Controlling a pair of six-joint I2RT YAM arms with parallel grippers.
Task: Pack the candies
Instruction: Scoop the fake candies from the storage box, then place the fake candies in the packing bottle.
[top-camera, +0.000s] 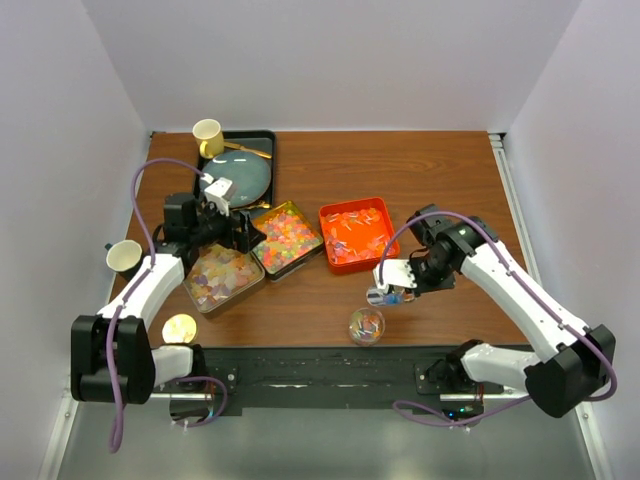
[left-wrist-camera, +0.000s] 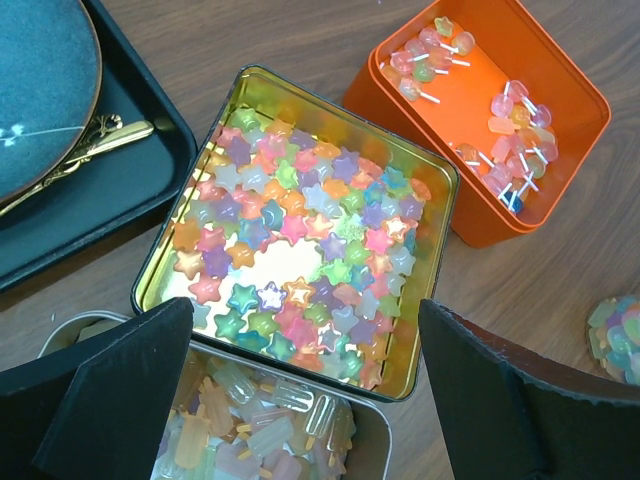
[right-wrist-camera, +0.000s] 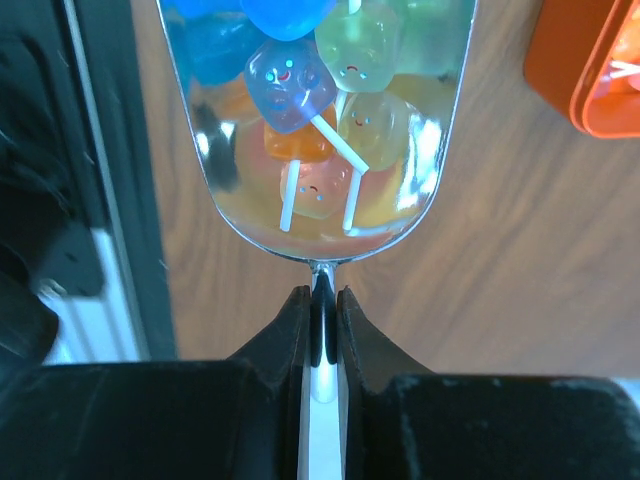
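Right wrist view: right gripper (right-wrist-camera: 320, 322) pinches the scoop (right-wrist-camera: 215, 160) handle, candies (right-wrist-camera: 285, 85) heaped straight ahead along its axis. Top external view: the jar (top-camera: 366, 325) sits just near-left of it; farther off, left gripper (left-wrist-camera: 305, 370) hangs spread over the star tin (left-wrist-camera: 262, 92).

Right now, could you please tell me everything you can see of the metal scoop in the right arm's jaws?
The metal scoop is a shiny, mirror-like bowl narrowing to a thin flat handle. The right gripper holds that handle, jaws shut on it. The bowl carries lollipop candies in blue, green, yellow and orange, white sticks showing. It hangs over the wooden table, near the orange tin.
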